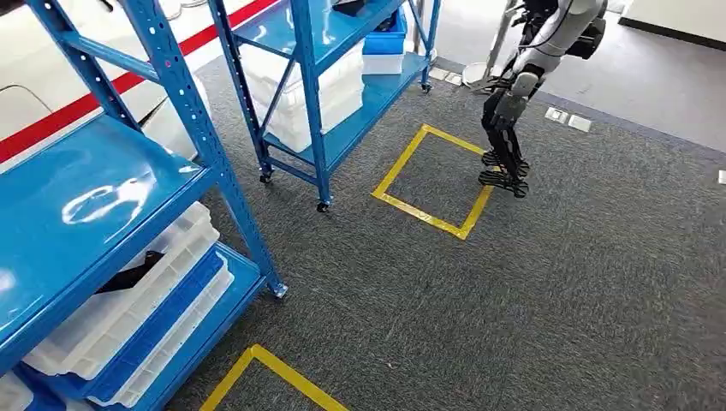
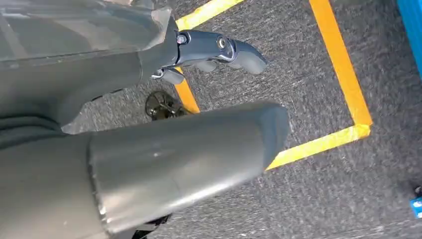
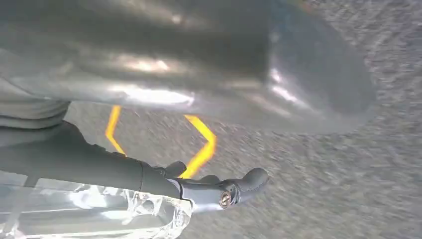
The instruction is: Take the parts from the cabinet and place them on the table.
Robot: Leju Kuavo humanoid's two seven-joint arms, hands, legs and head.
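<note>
A blue steel cabinet (image 1: 184,94) stands at the left of the head view, its lower shelves stacked with white trays (image 1: 128,295) and blue trays (image 1: 158,330); a dark, flat part (image 1: 128,272) lies on the topmost white tray, under the glossy blue shelf. What else the trays hold cannot be made out. A second blue cabinet (image 1: 312,77) further back carries more white bins (image 1: 330,90) and, on its lower shelf, a blue bin stacked on a white one (image 1: 385,47). Yellow tape squares (image 1: 432,180) mark the grey carpet (image 1: 514,300), and another humanoid robot (image 1: 522,94) stands just beyond the far square.

In the left wrist view, the left hand (image 2: 199,94) hangs over the carpet and tape with its thumb and dark fingers (image 2: 234,52) apart, holding nothing. In the blurred right wrist view, the right hand (image 3: 209,149) hangs over the carpet with a clear, crinkled plastic cover over its back.
</note>
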